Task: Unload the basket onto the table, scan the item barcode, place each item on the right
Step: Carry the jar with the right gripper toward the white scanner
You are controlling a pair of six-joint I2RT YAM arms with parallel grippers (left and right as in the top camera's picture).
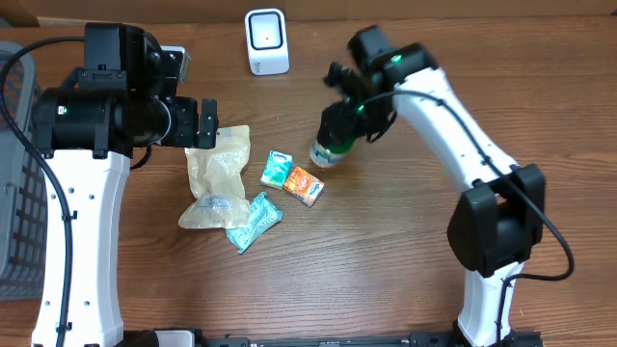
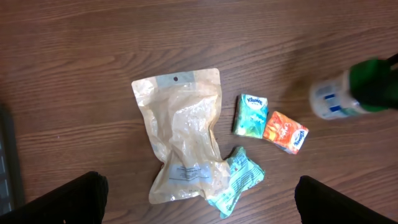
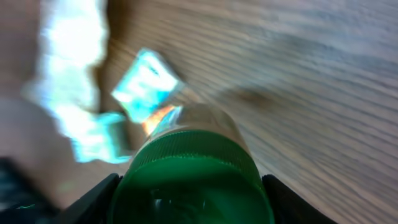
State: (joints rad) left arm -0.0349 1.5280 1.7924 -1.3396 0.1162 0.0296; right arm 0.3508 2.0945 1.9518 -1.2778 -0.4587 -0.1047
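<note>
The right claw point(image 1: 344, 125) is clamped on the green cap point(image 3: 193, 180) of a bottle point(image 1: 326, 152), fingers point(image 3: 93, 196) pressed to both sides. The bottle tilts just right of two small packs point(image 1: 277, 169), well short of the white scanner point(image 1: 266, 40). The left claw point(image 1: 203, 120) hangs wide apart over a tan pouch point(image 2: 183, 140).

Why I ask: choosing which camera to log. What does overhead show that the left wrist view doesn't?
Only overhead: the white scanner, grey basket, left arm and right arm. Only left wrist: readable Kleenex print on the tissue pack. Both: bottle, pouch, tissue pack, orange pack, teal packet.
</note>
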